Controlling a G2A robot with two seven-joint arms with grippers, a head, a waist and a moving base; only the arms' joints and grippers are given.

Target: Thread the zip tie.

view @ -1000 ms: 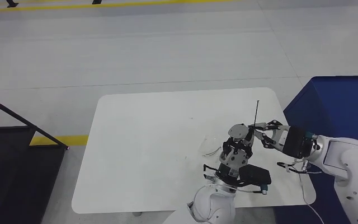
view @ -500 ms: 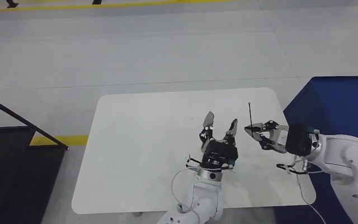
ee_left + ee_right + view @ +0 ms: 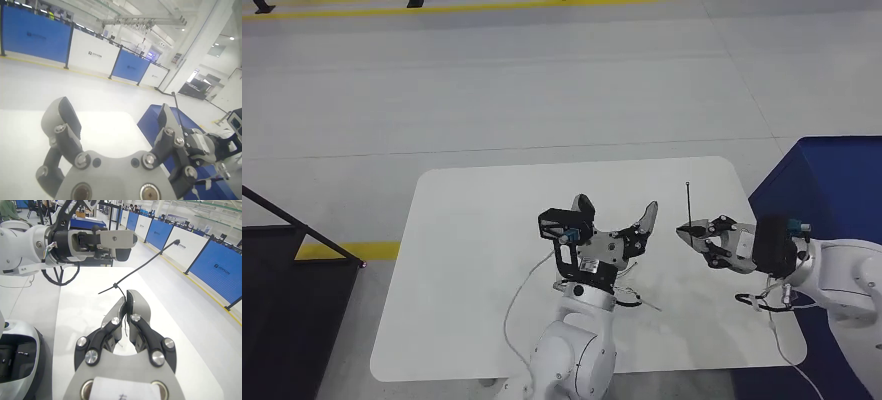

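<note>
The right gripper [image 3: 126, 298] is clamped on the black zip tie [image 3: 143, 265] above the right side of the table [image 3: 482, 260], while the left gripper [image 3: 114, 109] hangs nearby, jaws wide apart

I lose the zip tie's [image 3: 115, 286] lower stretch between the pinching pads of the right gripper [image 3: 126, 300]. From above, its loop is too thin to judge. The blue container [image 3: 827, 190] is cut off at the right edge.
</note>
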